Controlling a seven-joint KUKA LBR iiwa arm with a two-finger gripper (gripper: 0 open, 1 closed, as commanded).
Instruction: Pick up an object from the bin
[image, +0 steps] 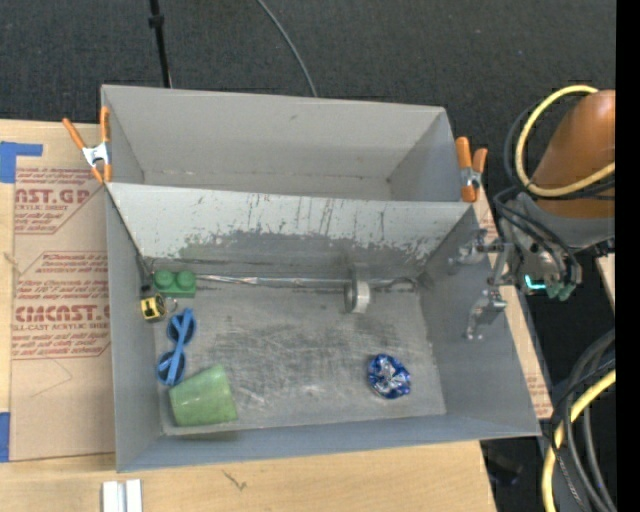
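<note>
Overhead, the arm's gripper is hanging over the sloping right wall of the grey bin, its two metal fingers standing apart with nothing between them. Nearest to it, a crumpled blue-and-white wrapper is lying on the bin floor toward the front right, well apart from the fingers and showing no clear long axis. A small silver cylinder is sitting near the back of the floor, on what looks like a thin metal rod whose long axis is running left to right along the foot of the back wall. At the far left, a green block is resting by the rod's left end, just above a small yellow-and-black piece. Blue toy spectacles are lying in front of them, their long axis running back to front and leaning slightly, and a pale green cup is lying in the front left corner, just beside the spectacles' near end
</note>
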